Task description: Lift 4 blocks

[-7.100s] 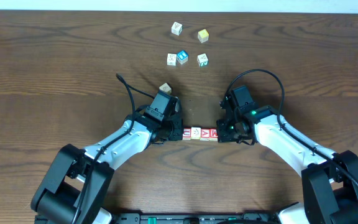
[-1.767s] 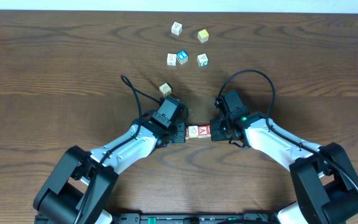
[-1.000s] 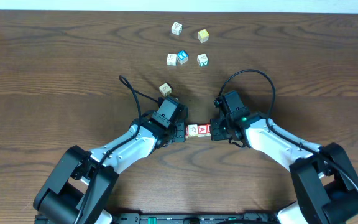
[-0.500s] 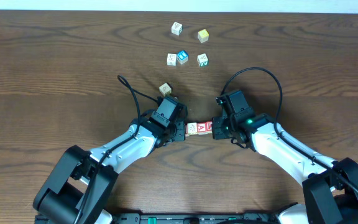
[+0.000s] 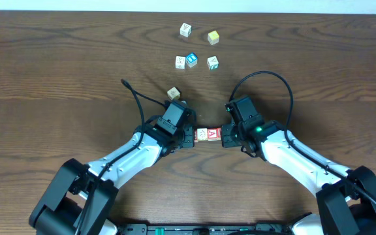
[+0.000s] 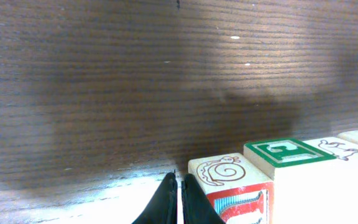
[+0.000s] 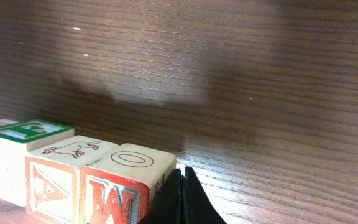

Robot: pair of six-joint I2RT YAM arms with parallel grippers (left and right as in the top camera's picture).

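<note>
A short row of blocks [image 5: 208, 134] is squeezed end to end between my two grippers at the middle of the table. The left gripper [image 5: 192, 136] is shut and empty, its fingers [image 6: 169, 202] pressing sideways on a snail-topped red block [image 6: 232, 180]. The right gripper [image 5: 224, 136] is also shut, its fingers [image 7: 191, 199] against a red W block [image 7: 129, 180]. Beside that stand a red A block [image 7: 61, 168] and a cream block with a green-framed face [image 7: 27, 130]. The row's ends are hidden under the grippers from overhead. Whether it is off the table I cannot tell.
Several loose cubes lie at the far side: a white one [image 5: 185, 29], a yellow one [image 5: 213, 37], a white one [image 5: 180, 62], a blue one [image 5: 191, 60] and a green-marked one [image 5: 212, 62]. A tan cube [image 5: 173, 93] sits just behind the left wrist.
The right gripper has crept slightly toward the far side of the table. Both grippers stay shut against the row's ends.
</note>
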